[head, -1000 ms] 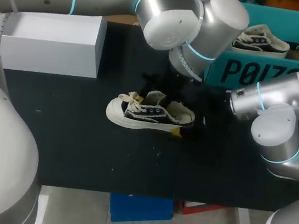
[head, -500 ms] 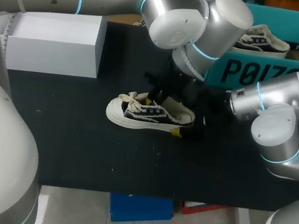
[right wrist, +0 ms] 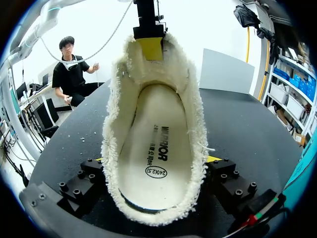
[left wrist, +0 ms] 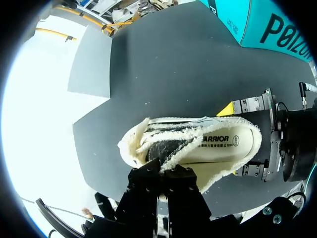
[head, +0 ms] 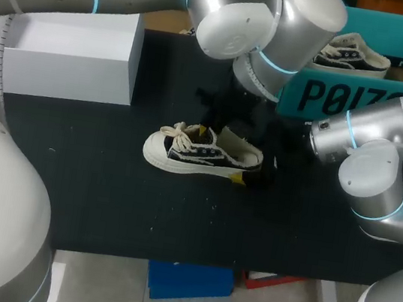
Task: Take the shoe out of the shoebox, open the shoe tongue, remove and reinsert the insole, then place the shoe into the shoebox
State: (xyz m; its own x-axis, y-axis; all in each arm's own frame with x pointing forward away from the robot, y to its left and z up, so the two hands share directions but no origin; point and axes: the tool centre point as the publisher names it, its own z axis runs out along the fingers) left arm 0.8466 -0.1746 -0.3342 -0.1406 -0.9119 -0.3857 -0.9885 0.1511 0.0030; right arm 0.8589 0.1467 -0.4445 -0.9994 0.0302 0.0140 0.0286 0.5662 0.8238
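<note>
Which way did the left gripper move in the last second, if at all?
Yes. The left gripper has moved up at the tongue of the shoe, which itself has not shifted.

black-and-cream low shoe (head: 201,153) upright on its sole, insole (right wrist: 157,153) flat inside, near the open teal shoebox (head: 323,97)
</note>
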